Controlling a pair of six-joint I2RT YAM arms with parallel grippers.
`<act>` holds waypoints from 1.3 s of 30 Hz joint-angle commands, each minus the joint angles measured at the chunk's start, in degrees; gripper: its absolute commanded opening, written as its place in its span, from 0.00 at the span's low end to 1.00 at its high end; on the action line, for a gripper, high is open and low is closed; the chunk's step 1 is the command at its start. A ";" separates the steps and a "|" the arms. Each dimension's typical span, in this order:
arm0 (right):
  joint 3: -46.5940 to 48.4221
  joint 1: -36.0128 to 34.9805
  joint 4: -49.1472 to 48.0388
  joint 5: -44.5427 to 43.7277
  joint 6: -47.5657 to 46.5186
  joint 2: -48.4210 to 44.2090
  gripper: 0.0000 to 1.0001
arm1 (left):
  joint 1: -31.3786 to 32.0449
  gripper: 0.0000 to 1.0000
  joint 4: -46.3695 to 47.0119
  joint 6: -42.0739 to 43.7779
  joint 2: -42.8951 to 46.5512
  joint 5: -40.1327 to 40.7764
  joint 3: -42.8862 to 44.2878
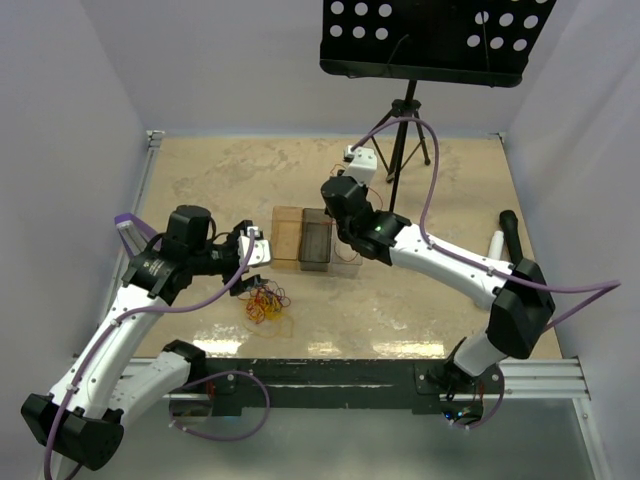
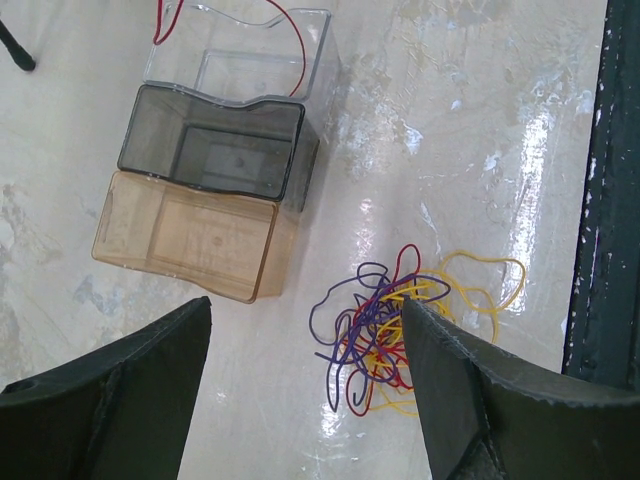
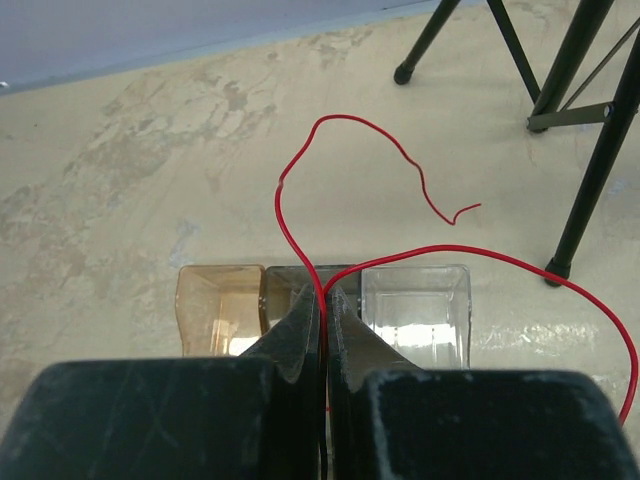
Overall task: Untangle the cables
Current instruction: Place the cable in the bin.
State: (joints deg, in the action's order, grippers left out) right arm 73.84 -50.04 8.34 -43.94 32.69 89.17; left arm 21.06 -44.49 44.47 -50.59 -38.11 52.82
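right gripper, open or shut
Shut on the red wire: in the right wrist view the right gripper has its jaws pressed together with the wire pinched between them, the rest looping free.

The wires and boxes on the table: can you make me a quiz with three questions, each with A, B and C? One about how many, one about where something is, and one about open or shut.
1. How many boxes stand in the row?
A. two
B. three
C. five

2. Where does the tangle of wires lie?
A. inside one of the boxes
B. on the floor
C. on the table, outside the boxes

3. How is the left gripper?
A. open, holding nothing
B. shut on a wire
C. shut on a box

Answers:
1 B: an amber box, a dark box and a clear box stand side by side.
2 C: the left wrist view shows the tangle on the bare tabletop, apart from the boxes.
3 A: its fingers stand wide apart above the tangle, touching nothing.
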 commanded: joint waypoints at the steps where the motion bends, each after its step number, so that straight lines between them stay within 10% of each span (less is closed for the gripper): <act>1: -1.16 1.08 -1.84 -1.67 -0.87 -0.05 0.00 | -0.14 0.81 1.69 -1.05 1.10 -0.56 1.59; 39: 0.51 1.61 6.95 -2.82 3.70 18.24 0.09 | -0.14 0.80 2.83 -0.70 2.34 -0.83 -1.75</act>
State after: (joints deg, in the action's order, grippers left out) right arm 70.02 -48.66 14.39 -48.62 36.01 108.73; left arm 21.06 -42.87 44.05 -49.19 -38.11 51.64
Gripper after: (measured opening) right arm 0.015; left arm 0.805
